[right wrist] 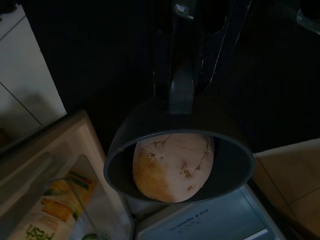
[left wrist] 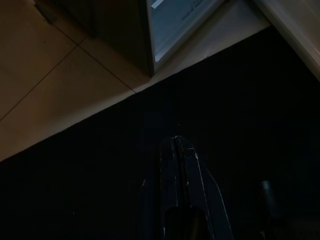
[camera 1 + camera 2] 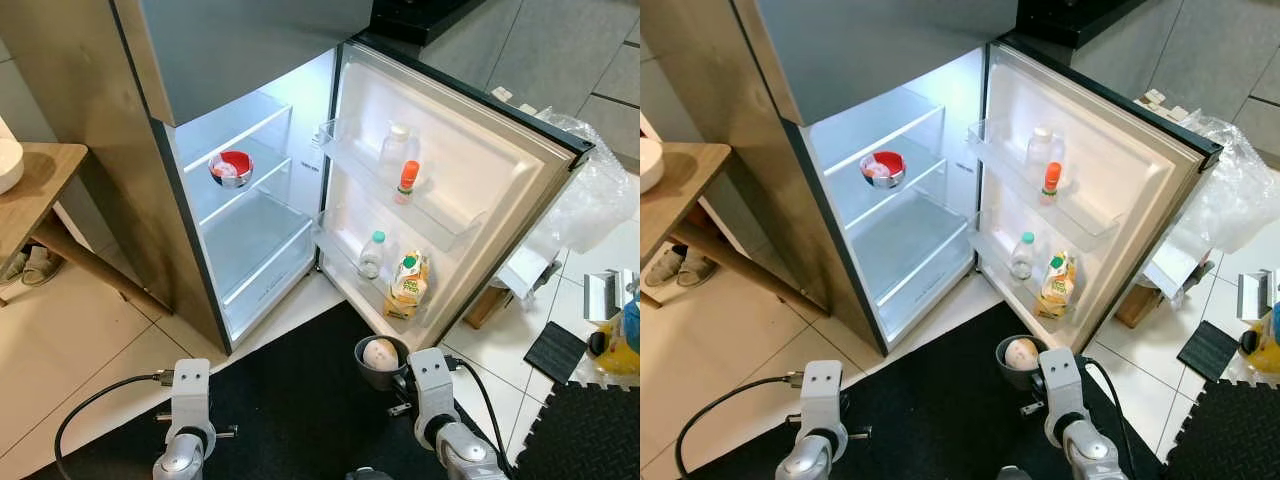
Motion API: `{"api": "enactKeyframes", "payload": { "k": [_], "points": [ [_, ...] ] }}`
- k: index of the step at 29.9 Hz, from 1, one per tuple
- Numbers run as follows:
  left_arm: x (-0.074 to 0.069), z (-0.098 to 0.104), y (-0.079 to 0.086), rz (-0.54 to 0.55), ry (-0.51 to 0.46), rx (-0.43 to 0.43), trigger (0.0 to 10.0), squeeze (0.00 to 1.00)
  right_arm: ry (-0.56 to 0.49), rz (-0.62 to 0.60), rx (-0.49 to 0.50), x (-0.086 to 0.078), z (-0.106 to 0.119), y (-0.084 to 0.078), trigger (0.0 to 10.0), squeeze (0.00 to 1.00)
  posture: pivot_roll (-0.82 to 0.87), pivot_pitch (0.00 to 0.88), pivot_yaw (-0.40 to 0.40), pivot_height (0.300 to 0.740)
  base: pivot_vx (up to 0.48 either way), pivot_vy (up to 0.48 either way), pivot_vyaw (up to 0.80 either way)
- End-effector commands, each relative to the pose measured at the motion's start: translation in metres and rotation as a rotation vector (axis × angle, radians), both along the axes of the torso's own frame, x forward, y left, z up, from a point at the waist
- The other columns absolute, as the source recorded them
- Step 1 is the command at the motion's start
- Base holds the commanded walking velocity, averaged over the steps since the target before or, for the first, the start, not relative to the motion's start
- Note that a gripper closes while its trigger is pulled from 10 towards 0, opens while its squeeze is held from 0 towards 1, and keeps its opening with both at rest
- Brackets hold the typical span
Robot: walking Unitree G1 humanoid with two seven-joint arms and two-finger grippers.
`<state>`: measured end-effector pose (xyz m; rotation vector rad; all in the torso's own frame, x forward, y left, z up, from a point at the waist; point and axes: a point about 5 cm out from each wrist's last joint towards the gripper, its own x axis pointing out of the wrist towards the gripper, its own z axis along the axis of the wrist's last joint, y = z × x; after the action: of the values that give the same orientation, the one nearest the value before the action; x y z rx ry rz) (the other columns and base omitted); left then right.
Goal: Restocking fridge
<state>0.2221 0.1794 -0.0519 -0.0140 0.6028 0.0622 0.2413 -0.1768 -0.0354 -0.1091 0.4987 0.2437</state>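
Note:
My right gripper (image 1: 182,87) is shut on the handle of a dark grey mug (image 3: 381,365) that holds a pale round bread roll (image 1: 172,167). The mug hangs low over the black mat, in front of the open fridge door (image 3: 470,180). The fridge compartment (image 3: 250,210) stands open, with a red and silver bowl (image 3: 231,168) on its middle glass shelf. Door racks carry a white bottle (image 3: 397,145), an orange-capped bottle (image 3: 407,181), a small clear bottle (image 3: 371,255) and a juice carton (image 3: 408,285). My left gripper (image 2: 178,150) hangs shut over the mat at the lower left.
A wooden table (image 3: 35,195) with a white bowl (image 3: 8,165) stands on the left, shoes beneath it. Clear plastic wrap (image 3: 600,190), a cardboard piece (image 3: 488,305) and loose items (image 3: 615,330) lie to the right of the door. A black mat (image 3: 300,400) covers the floor before the fridge.

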Motion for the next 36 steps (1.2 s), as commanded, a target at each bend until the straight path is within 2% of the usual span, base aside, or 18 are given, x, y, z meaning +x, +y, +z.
{"api": "enactKeyframes", "payload": {
  "k": [1,7,18,36],
  "points": [
    [-0.007,-0.004,0.002,0.0,0.014,0.011,10.0,0.0,-0.005,0.011,-0.007,0.001,0.0,0.002,10.0,0.0,-0.11,0.098,-0.031,0.736,0.0,0.0,0.0],
    [-0.008,-0.005,0.0,0.006,0.015,0.016,10.0,0.0,-0.011,0.014,-0.019,0.002,0.001,0.003,10.0,0.0,-0.12,0.104,-0.033,0.736,0.0,0.0,0.33],
    [-0.012,-0.008,-0.008,-0.065,0.031,0.042,10.0,0.0,-0.008,0.014,-0.033,-0.001,0.0,0.002,10.0,0.0,-0.11,0.11,-0.028,0.736,0.0,0.0,0.8],
    [-0.013,-0.007,-0.006,-0.109,0.019,0.065,10.0,0.0,0.001,-0.014,-0.035,-0.004,-0.003,-0.001,10.0,0.0,-0.1,0.113,-0.014,0.736,0.0,0.0,0.8]
  ]
}}
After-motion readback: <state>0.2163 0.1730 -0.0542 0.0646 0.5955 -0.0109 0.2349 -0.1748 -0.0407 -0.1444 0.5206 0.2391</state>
